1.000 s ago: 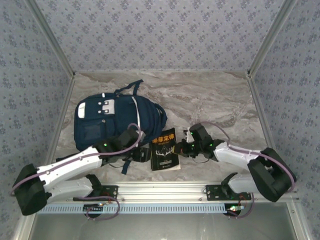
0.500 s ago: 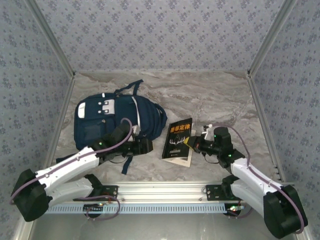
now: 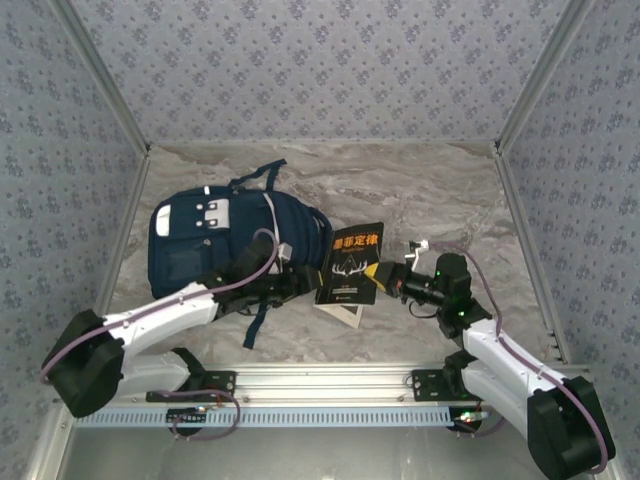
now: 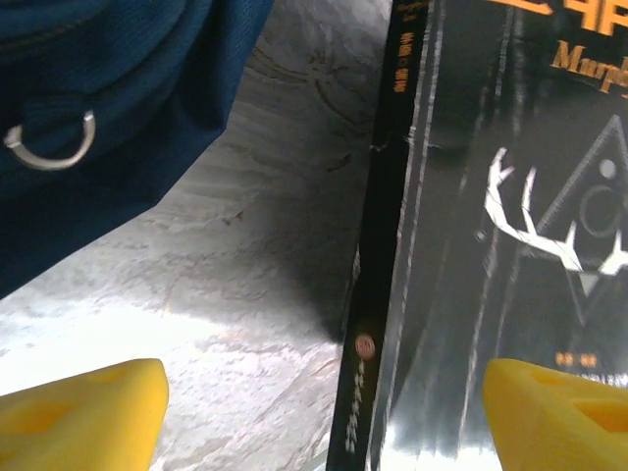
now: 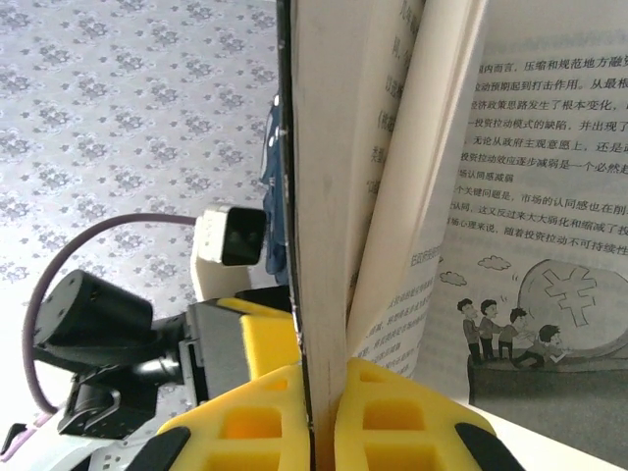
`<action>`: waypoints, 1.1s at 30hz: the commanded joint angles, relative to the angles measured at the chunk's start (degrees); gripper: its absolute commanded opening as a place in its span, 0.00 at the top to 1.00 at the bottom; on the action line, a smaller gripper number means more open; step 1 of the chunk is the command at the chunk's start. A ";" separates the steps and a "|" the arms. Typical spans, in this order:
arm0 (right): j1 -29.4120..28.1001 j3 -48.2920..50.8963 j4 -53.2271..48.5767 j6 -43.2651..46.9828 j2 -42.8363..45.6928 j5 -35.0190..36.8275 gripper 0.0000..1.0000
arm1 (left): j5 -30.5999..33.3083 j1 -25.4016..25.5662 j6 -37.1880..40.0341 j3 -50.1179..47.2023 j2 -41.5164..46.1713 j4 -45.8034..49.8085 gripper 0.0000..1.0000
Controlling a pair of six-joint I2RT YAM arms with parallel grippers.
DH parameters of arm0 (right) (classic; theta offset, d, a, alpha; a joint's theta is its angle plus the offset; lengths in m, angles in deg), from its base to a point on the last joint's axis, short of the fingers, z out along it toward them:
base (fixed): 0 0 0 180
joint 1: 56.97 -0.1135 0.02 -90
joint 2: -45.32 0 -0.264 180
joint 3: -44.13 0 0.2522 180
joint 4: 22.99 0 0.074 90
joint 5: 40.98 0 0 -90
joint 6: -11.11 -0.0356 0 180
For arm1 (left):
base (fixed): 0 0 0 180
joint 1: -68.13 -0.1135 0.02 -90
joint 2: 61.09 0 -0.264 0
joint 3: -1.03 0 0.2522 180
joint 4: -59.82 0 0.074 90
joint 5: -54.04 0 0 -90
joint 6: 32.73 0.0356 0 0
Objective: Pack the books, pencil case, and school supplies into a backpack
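Black thin book with yellow lettering [image 3: 350, 265] stands tilted, pinched by the right arm's yellow fingers [image 5: 265, 402]; outstretched left arm's fingers [image 4: 78, 412] gape wide astride its spine.

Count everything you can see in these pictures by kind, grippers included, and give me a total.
Backpack: 1
Black book: 1
Grippers: 2, left gripper and right gripper
Total: 4
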 commanded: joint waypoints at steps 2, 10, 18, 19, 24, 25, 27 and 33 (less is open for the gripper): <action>-0.48 1.21 7.39 -2.05 1.23 -1.61 1.00 | -2.94 -0.28 -5.28 -0.03 -3.38 -12.62 0.24; -1.04 2.79 10.16 -3.11 0.52 -0.03 1.00 | -6.80 -0.17 -11.92 -1.68 -10.65 -27.97 0.41; -1.24 2.76 11.34 -2.96 -1.74 0.24 1.00 | -8.38 -0.05 -14.71 -2.74 -12.55 -35.77 0.56; -1.28 2.80 11.41 -2.86 -2.03 0.24 1.00 | -8.40 -0.07 -14.58 -2.69 -12.30 -35.98 0.59; -1.25 2.64 10.62 -1.87 -2.82 0.02 1.00 | -8.05 -0.16 -13.24 -2.40 -10.06 -34.53 0.69; -1.23 2.54 9.93 -1.43 -2.73 0.07 1.00 | -8.04 -0.27 -13.00 -2.45 -9.51 -34.21 0.70; -1.22 2.43 9.03 -0.81 -2.75 0.07 1.00 | -7.65 -0.52 -12.74 -2.64 -8.54 -33.67 0.72; -1.19 2.63 5.96 0.96 -1.98 0.47 1.00 | -6.21 -0.67 -11.56 -3.23 -5.60 -31.87 0.82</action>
